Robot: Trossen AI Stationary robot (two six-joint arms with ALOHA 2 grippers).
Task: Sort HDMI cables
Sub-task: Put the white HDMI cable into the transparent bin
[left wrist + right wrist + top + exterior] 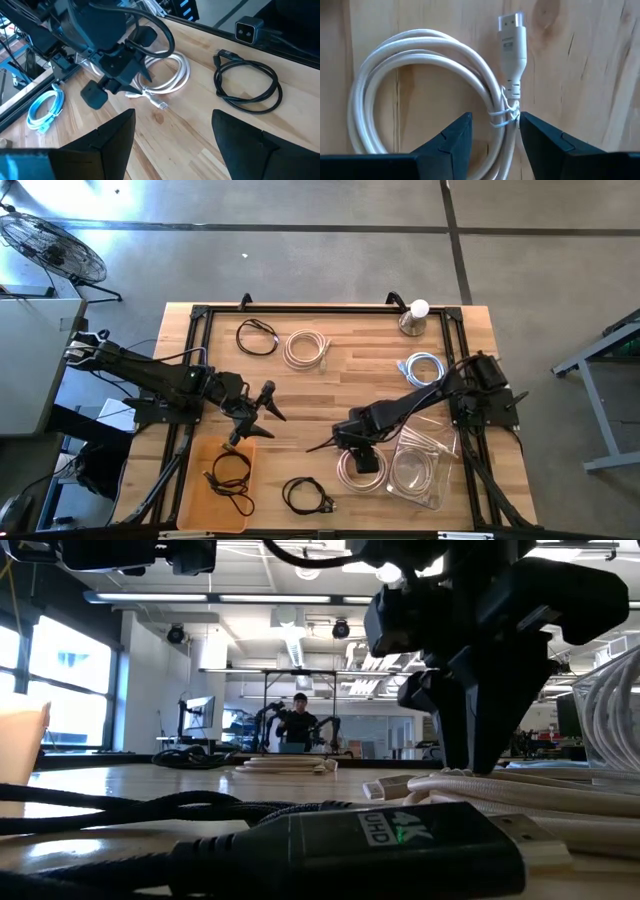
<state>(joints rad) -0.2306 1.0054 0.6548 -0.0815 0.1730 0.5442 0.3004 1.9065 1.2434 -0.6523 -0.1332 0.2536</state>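
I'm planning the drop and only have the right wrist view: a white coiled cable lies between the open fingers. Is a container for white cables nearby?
Observer: Yes. The high view shows a clear plastic bin holding pale coils. It sits just beside the right gripper and its white coiled cable, toward the table's right edge.
Operator: And the other arm?
Observer: The left gripper hovers open by the orange tray, which holds a black coiled cable.

Overhead looking down, low tabletop level, wrists close, sharing white coil (420, 90)
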